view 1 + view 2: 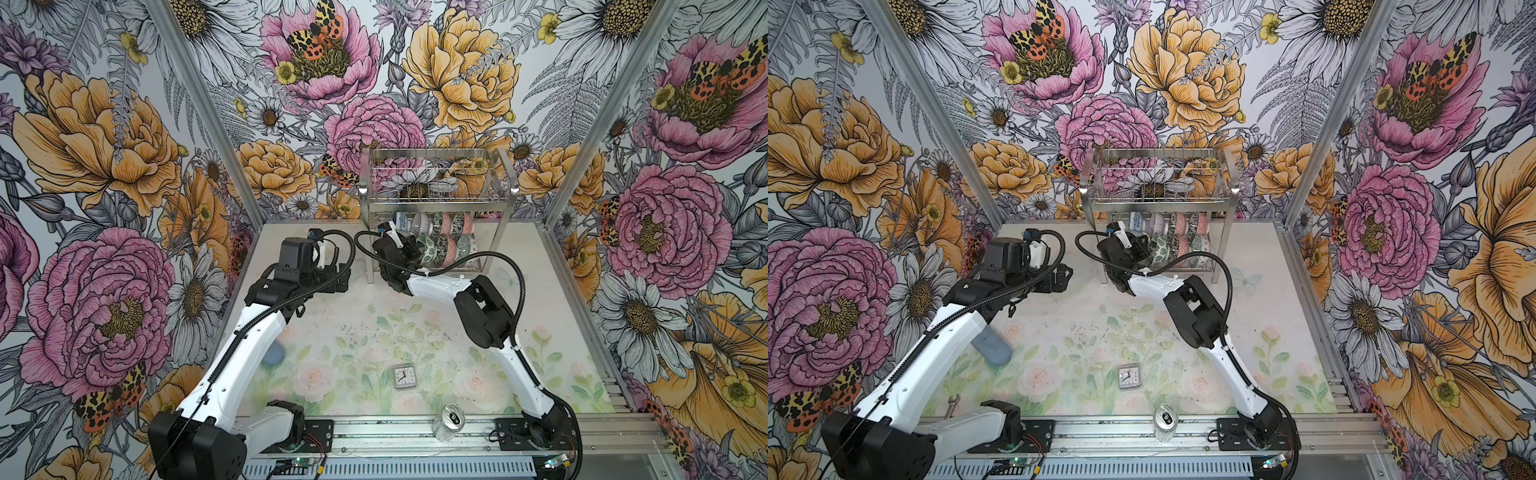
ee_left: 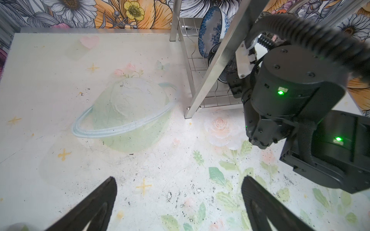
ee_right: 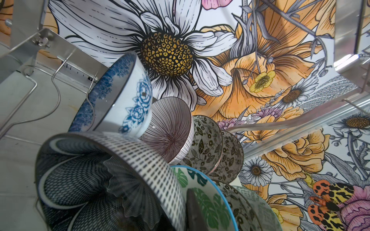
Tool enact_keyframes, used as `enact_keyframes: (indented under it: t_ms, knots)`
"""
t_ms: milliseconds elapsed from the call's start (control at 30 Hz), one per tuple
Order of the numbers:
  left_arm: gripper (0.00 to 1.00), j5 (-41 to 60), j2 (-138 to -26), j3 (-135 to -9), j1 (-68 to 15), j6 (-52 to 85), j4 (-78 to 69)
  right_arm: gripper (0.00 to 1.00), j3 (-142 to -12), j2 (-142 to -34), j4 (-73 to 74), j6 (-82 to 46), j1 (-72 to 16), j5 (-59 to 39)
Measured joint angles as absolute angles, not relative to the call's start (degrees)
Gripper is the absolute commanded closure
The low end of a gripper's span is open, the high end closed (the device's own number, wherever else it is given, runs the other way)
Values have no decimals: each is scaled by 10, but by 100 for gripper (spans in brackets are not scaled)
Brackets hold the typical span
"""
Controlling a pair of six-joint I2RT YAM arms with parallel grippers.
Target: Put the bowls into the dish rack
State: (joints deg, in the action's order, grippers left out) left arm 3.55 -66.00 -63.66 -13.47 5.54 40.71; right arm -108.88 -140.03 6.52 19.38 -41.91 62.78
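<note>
- My right jaws are closed at the left end of the rack's point(image 1: 436, 203) lower tier. One finger point(image 3: 191, 209) shows between the dark bowl point(image 3: 96, 180) and the leaf bowl point(image 3: 213, 206). I cannot tell whether it pinches the dark bowl's wall.
- The dark bowl stands on edge, touching that finger. Its mouth faces back toward my right wrist and its axis runs along the row. I judge that any pull-out must follow that same line, or the bowl comes with it.
- Beyond it the bowls point(image 1: 446, 243) stand on edge in two packed rows, rim against rim: blue floral point(image 3: 128, 100), fine-striped point(image 3: 170, 134), black-and-white floral, green and pink.
- My left jaws are wide open and hold nothing. They hang over bare bench point(image 2: 60, 80), just beside the rack's front post point(image 2: 216, 66).
- A blurred blue-grey thing point(image 1: 992, 345) lies on the bench, half under my left arm. If it is a bowl — I cannot tell — the left arm is much the nearer.
</note>
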Motion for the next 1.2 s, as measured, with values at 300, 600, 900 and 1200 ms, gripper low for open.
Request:
enact_keyframes:
  t_ms: [300,600,900,1200]
  knots:
    - [1,38,-660,-633,-135,55,405,100,-1099,-1405,55,193,-419,625]
    - [1,42,-660,-633,-134,55,405,94,-1059,-1386,90,192,-416,602]
    - [1,43,-660,-633,-134,55,405,91,-1043,-1384,121,209,-416,597]
    - [1,43,-660,-631,-134,55,405,84,-1037,-1383,135,232,-424,587]
